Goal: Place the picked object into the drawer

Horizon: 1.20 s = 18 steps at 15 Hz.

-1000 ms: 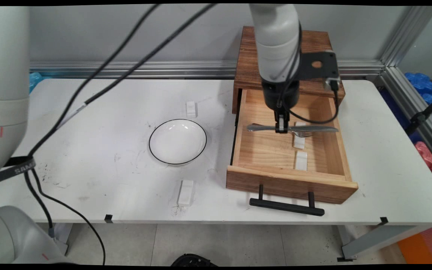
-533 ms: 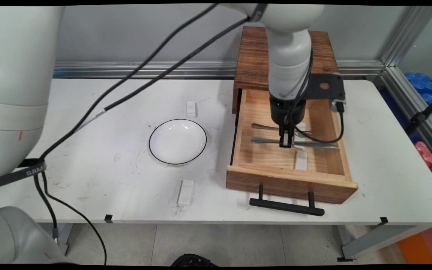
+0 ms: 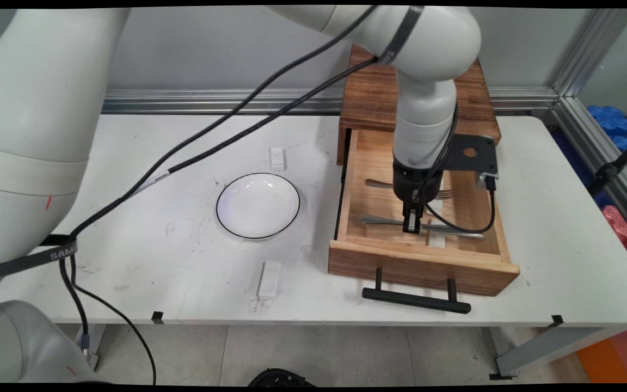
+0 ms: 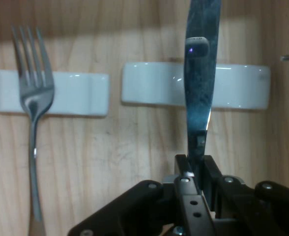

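Down inside the open wooden drawer [image 3: 471, 218] the black two-finger gripper [image 3: 411, 227] points straight down, its fingers [image 4: 185, 169] closed on a steel table knife [image 3: 425, 227] near the middle of its length. Only the hand view shows the grip plainly: the blade [image 4: 201, 73] runs up from between the fingers and crosses over a white ceramic cutlery rest [image 4: 233, 86] lying on the drawer floor. That view also shows a second white rest [image 4: 71, 93] beside the first, with a steel fork [image 4: 32, 113] laid across it, tines on the rest and handle running back past the fingers; fork and knife lie parallel and apart. Seen from the main camera, the knife lies crosswise near the drawer's front wall, and the fork [image 3: 381, 184] sits farther back, partly hidden by the arm. Beyond the drawer, on the white surface [image 3: 155, 218], a round white bowl with a dark rim [image 3: 258, 206] stands well apart from the fingers, with two more small white rests [image 3: 277, 158] [image 3: 269, 279] behind and in front of it.
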Motion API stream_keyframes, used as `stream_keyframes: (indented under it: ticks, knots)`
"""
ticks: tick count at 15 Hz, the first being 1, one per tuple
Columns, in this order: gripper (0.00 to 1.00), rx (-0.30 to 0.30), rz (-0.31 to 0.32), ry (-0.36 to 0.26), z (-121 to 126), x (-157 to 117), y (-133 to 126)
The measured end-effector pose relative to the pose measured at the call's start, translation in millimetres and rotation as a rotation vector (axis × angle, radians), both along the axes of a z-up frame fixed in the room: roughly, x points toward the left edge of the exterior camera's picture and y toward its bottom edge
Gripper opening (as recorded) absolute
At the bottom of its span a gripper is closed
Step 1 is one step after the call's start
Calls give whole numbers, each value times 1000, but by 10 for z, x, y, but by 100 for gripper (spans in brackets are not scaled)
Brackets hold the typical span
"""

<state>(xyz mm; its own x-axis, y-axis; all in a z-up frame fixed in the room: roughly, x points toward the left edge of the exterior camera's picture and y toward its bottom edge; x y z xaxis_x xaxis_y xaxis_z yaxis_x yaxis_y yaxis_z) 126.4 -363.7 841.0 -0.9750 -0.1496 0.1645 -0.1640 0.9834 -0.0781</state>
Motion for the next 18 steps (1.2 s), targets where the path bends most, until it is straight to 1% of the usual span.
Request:
stream_keyframes:
  ticks: [6,11,12,15,18]
  knots:
    - [0,10,-5,-18,-168,-77,-28]
    - [0,10,-5,-19,-228,-95,-49]
    - [100,9,-5,-17,-232,-98,-57]
    - [100,1,-4,-8,-211,-102,-83]
    - [100,-17,-3,11,-101,-90,-116]
